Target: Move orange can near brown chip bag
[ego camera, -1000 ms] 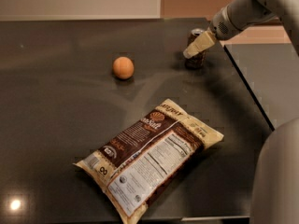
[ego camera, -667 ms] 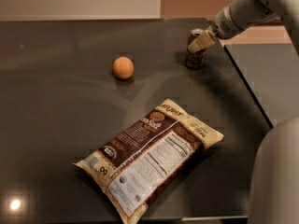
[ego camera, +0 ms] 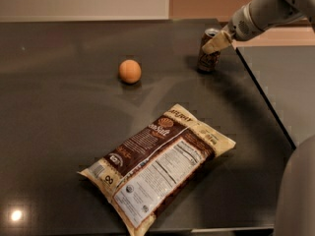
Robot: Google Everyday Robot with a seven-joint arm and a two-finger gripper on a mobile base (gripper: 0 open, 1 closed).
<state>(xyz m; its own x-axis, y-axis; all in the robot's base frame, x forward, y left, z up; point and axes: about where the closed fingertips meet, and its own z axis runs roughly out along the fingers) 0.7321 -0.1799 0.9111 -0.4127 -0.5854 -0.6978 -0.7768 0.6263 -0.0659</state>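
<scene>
The orange can (ego camera: 207, 57) stands on the dark table (ego camera: 59, 127) at the far right, brownish with a silver top. My gripper (ego camera: 217, 42) is at the can's upper right side, touching or just in front of its top, with the arm reaching in from the upper right. The brown chip bag (ego camera: 157, 173) lies flat at the front middle of the table, label panel up, well apart from the can.
A round orange fruit (ego camera: 130, 71) sits on the table left of the can. The table's right edge (ego camera: 266, 100) runs diagonally just right of the can. Part of my pale body (ego camera: 300, 195) fills the bottom right corner.
My gripper has shifted slightly up and to the right, so more of the can shows. The can has shifted slightly right; the fruit and the bag have stayed in place.
</scene>
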